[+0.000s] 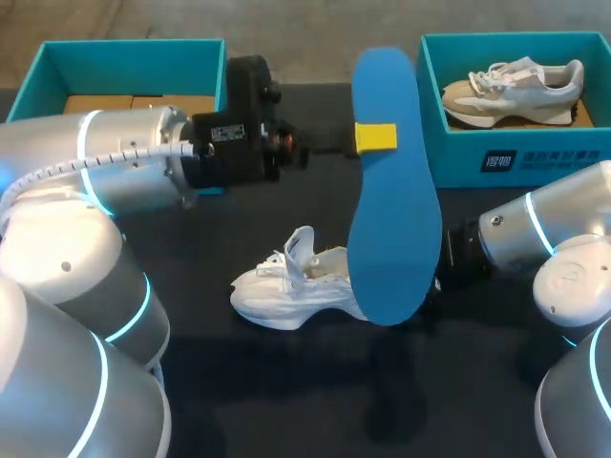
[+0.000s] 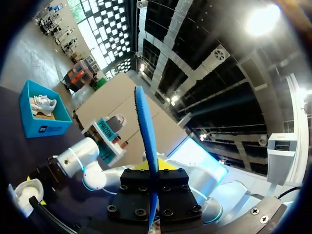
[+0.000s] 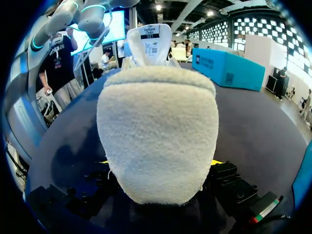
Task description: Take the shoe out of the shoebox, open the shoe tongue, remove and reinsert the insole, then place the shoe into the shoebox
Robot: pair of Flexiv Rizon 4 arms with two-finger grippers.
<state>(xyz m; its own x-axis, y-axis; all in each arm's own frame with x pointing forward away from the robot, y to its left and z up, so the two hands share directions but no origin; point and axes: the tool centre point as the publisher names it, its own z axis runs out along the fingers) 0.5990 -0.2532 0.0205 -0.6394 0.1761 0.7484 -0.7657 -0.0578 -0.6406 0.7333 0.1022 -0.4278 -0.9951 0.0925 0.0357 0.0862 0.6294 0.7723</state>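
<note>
At my far left the teal shoebox (image 1: 134, 52) stands open with no shoe in it, so I judge the first step done. My left hand (image 1: 375, 137) is raised above the middle of the tabletop (image 1: 286, 401), its fingers closed flat on the blue insole (image 1: 393, 219). The insole stands on end, clear of everything; in the left wrist view it runs edge-on between the fingers. So the insole is out.

Below it the white shoe (image 1: 286, 291) lies on the tabletop with its toe toward my left. Its tongue is pulled up and the laces are slack, which I take as the tongue being open.

My right hand (image 3: 159, 165) is at the heel. In its wrist view the heel fills the space between the fingers, with a sliver of yellow at each side, so I judge it closed on the heel to steady the shoe.

A second teal box (image 1: 496, 157) at far right holds a grey shoe (image 1: 516, 84).

What is left: slide the insole back in, then return the shoe to a box.
</note>
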